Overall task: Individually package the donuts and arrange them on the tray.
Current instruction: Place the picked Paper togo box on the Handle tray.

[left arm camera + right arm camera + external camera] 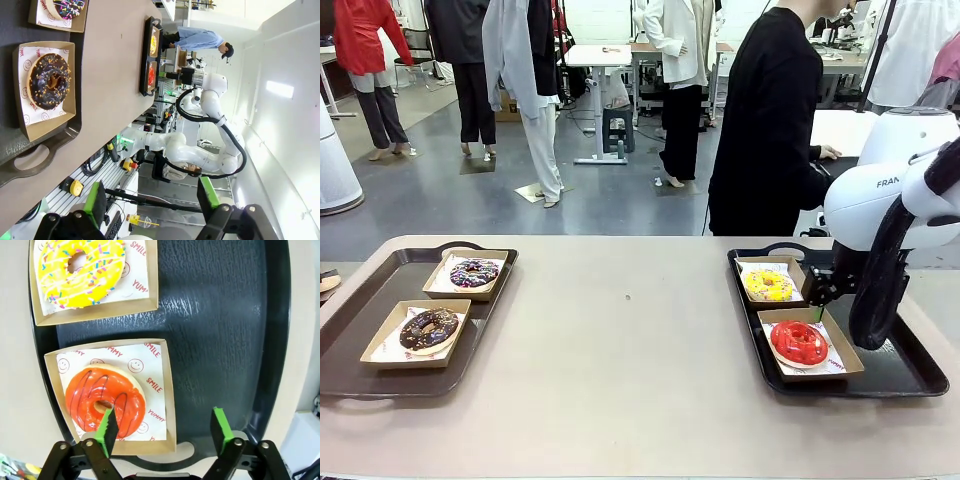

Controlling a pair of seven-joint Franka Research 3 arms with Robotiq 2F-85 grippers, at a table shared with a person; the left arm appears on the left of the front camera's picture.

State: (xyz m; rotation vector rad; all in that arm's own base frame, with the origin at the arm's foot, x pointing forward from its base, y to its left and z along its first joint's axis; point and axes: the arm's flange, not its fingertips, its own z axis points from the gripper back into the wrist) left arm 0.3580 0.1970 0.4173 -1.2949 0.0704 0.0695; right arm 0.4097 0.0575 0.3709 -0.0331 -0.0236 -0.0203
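Observation:
Four donuts lie in shallow cardboard boxes lined with printed paper. On the right tray [900,375] sit the yellow donut [769,286] and the red donut [799,343]. My right gripper [817,306] hangs just above the red donut's box, at its far right edge. In the right wrist view the right gripper [164,430] is open, one pad over the red donut [102,399], the other over bare tray [225,315]; the yellow donut [82,270] lies beyond. On the left tray [340,350] are the sprinkled dark donut [473,272] and the chocolate donut [429,328]. My left gripper [151,200] is open off the table's end, away from the chocolate donut [48,81].
A person in black [770,120] stands at the far side, behind the right tray. Bare tabletop [620,330] stretches between the two trays. The right part of the right tray is bare dark plastic.

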